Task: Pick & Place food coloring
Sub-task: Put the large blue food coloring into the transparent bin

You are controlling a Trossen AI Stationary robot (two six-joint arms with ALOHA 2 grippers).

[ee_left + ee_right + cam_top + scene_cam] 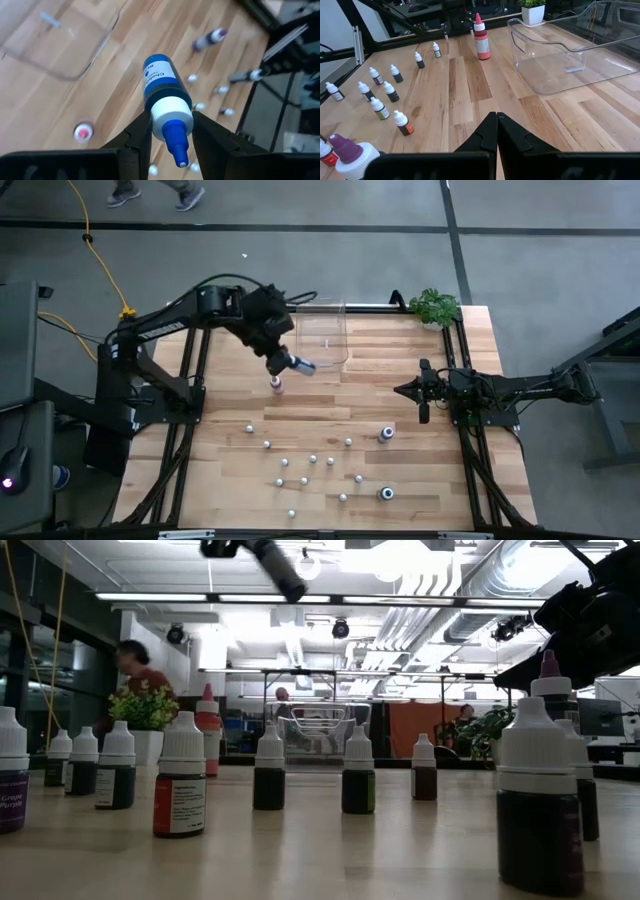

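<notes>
Our left pincer (171, 131) is clamped on the white neck of a blue bottle (161, 85), held aloft just short of the clear bin (322, 332). Released now, it could miss and roll across the bench (400, 395). The right pincer (497, 131) waits, fingers together.

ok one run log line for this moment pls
left gripper: shut on blue food coloring bottle, lifted by clear bin | right gripper: shut, idle, empty | small bottles: on table

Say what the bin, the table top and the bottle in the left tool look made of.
Bin: clear glossy plastic, seemingly; the wood shows through its walls.
Table top: light wood planks, with visible grain and seams.
Blue bottle: likely translucent plastic, with a printed label, white collar and blue tip, held in the left tool.
</notes>
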